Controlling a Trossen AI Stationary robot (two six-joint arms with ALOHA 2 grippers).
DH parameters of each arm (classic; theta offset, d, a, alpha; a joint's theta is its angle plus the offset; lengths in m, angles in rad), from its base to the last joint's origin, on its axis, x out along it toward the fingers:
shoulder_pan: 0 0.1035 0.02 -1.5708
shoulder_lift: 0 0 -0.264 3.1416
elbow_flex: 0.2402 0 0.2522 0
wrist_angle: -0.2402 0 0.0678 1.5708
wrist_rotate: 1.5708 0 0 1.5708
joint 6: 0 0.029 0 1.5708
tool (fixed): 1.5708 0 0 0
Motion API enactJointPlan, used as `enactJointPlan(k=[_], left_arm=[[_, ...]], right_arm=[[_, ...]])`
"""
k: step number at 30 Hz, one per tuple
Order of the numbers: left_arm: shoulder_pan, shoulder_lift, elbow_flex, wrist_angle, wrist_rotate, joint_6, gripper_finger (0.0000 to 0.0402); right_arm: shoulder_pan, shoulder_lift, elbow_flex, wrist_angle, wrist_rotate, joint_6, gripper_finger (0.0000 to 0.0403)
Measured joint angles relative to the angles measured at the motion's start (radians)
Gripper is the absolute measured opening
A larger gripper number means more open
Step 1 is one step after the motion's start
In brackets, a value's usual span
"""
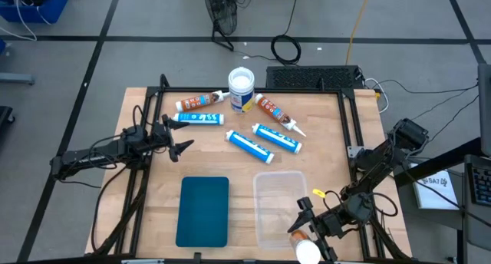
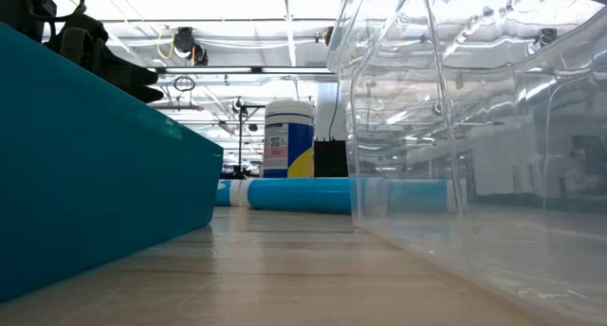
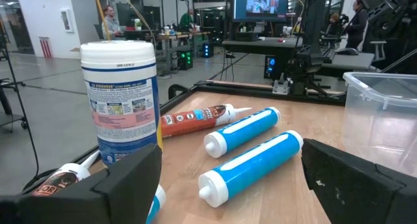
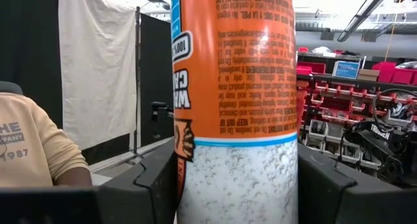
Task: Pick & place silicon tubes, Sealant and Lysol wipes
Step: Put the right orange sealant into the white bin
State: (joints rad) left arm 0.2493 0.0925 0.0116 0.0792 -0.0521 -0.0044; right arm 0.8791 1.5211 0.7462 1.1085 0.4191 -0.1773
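My right gripper (image 1: 304, 232) is at the table's near edge, by the clear bin's near right corner, shut on an orange-and-white sealant tube (image 4: 236, 87). My left gripper (image 1: 181, 146) is open and empty at the table's left, just near of a blue-and-white tube (image 1: 198, 118). The Lysol wipes canister (image 1: 242, 87) stands upright on its base at the far middle. It also shows in the left wrist view (image 3: 121, 100). Two orange tubes (image 1: 201, 101) (image 1: 275, 112) and two more blue tubes (image 1: 249, 145) (image 1: 278, 137) lie flat on the table. My right gripper pinches the sealant tube's round body (image 4: 195, 178) between its two fingers, where the orange label meets the white part. One finger (image 4: 146, 182) is on each side, and the tube runs across them. In the high view its white end (image 1: 307, 251) faces up, over the table's near edge.
A teal tray (image 1: 203, 210) and a clear plastic bin (image 1: 280, 206) sit side by side at the near middle. A black frame (image 1: 349, 118) runs along the table's edges. A person in a beige shirt (image 4: 32, 146) shows beyond the near edge.
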Motion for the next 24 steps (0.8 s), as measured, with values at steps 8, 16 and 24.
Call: enactJointPlan(k=[8, 16, 24], left_arm=[[0.0, 0.0, 0.0, 0.0, 0.0, 0.0, 0.0363], [0.0, 0.0, 0.0, 0.0, 0.0, 0.0, 0.0363], [0.0, 0.0, 0.0, 0.0, 0.0, 0.0, 0.0363]], right_arm=[[0.0, 0.0, 0.0, -0.017, 0.0, 0.0, 0.0207], [0.0, 0.0, 0.0, -0.03, 0.001, 0.0, 0.0207], [0.0, 0.0, 0.0, -0.037, 0.009, 0.0, 0.0207]])
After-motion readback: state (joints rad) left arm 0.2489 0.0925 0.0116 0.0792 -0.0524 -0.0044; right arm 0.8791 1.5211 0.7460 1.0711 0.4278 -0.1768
